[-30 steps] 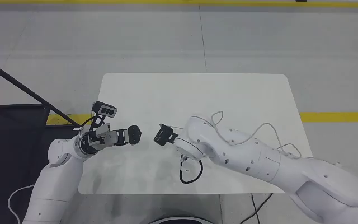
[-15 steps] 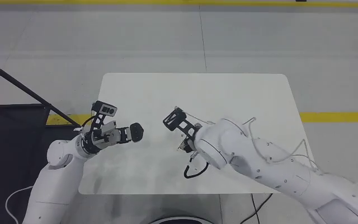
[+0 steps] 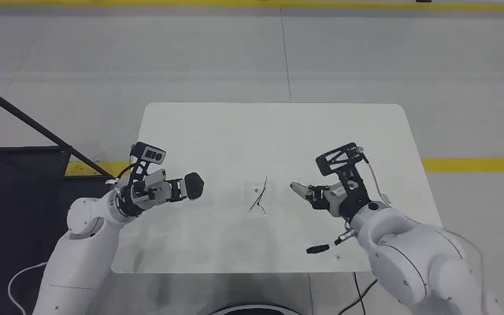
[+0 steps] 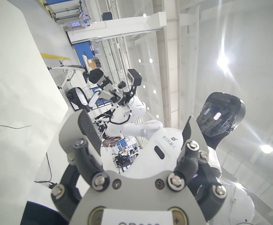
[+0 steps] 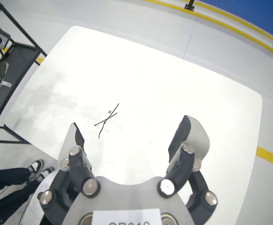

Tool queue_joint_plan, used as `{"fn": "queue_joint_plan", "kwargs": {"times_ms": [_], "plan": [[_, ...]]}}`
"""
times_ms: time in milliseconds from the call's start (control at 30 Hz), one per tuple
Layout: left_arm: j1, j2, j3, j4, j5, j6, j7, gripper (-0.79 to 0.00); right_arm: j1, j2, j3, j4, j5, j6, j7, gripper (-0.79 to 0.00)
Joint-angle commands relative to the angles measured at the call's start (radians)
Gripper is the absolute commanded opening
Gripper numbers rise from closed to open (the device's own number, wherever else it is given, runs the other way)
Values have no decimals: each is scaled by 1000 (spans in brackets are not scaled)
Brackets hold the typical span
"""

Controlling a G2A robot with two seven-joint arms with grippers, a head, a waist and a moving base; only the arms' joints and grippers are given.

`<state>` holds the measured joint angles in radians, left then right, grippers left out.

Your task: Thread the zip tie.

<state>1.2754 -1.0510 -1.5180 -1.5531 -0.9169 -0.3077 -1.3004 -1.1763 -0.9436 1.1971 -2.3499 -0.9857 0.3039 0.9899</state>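
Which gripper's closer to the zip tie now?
The right gripper: in the top view it sits close beside the zip tie; the left gripper hangs farther off on the other side.

- Top view: bright, even light from overhead. The white tabletop (image 3: pixel 331 134) carries soft grey mottling along one side.
- Left wrist view: ceiling lamps (image 4: pixel 222 61) flare into starbursts, and pale streaks wash across the room around them.
- Right wrist view: the tabletop's middle is blown out to pure white, with the zip tie (image 5: pixel 106 121) stark black against it. The yellow floor line (image 5: pixel 224 16) bows with wide-angle distortion.
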Motion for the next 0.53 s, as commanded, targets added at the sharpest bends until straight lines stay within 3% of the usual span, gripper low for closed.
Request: {"fn": "queue_joint_plan", "kwargs": {"times_ms": [0,133,500], "plan": [[0,0,0,0,0,0,0,0,-70,6,99,0,55,-56,-87,0],[0,0,0,0,0,0,0,0,-159,12,219,0,132,-125,-153,0],[0,0,0,0,0,0,0,0,-158,12,219,0,132,-125,-152,-1]]}}
